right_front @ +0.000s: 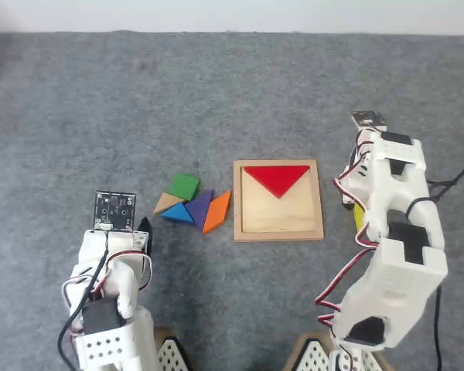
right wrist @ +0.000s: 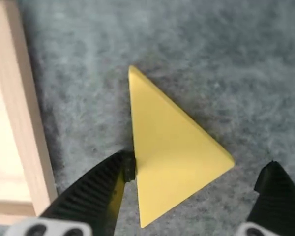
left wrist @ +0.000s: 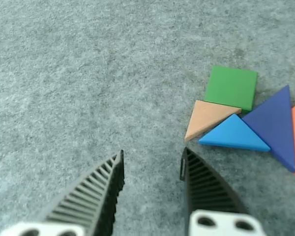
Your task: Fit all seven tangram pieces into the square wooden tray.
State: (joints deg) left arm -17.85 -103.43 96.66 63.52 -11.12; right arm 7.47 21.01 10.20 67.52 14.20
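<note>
The right tool (right wrist: 199, 169) straddles a flat yellow wooden triangle (right wrist: 167, 152), jaws apart, one touching the triangle's edge and the other well clear. The piece lies on the grey felt desk (right_front: 216, 93) just beside the square wooden tray (right wrist: 24, 123), which holds one red triangle (right_front: 277, 179). I'd centre the grip before closing, so the triangle can't pivot, then lift it clear of the rim. The left tool (left wrist: 152, 157) hangs half open near the other coloured pieces (left wrist: 236, 118).
</note>
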